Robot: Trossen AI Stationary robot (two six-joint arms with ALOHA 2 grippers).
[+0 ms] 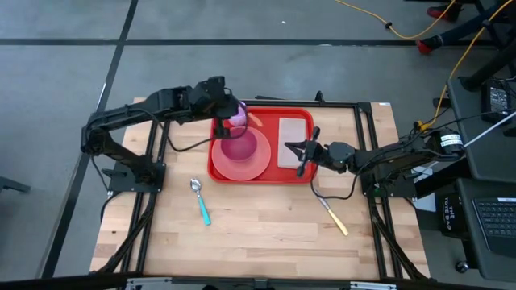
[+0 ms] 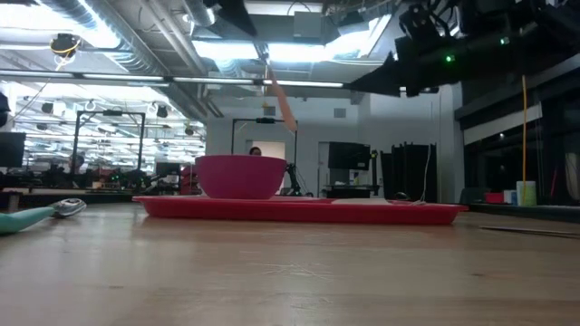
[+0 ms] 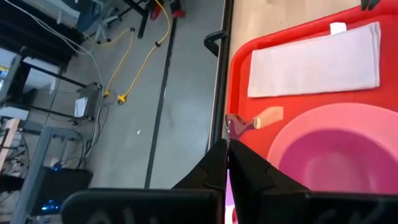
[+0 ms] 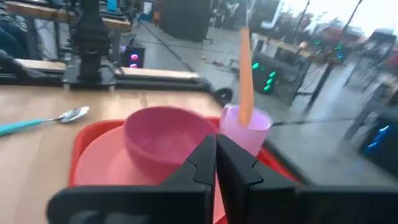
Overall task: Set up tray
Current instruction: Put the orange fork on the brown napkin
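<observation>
While the left gripper (image 1: 230, 110) holds an orange-handled utensil (image 3: 261, 119) tight over the tray (image 1: 302, 173) at its 11 o'clock corner, it should go down slowly beside the pink bowl (image 1: 239, 147). The right gripper (image 1: 295, 148) waits, pinched closed, at 3 o'clock.

The large flat red plastic rectangular tray (image 1: 300, 175) with rounded corners and a raised rim lies level on the wooden table's far middle, between both arms.
</observation>
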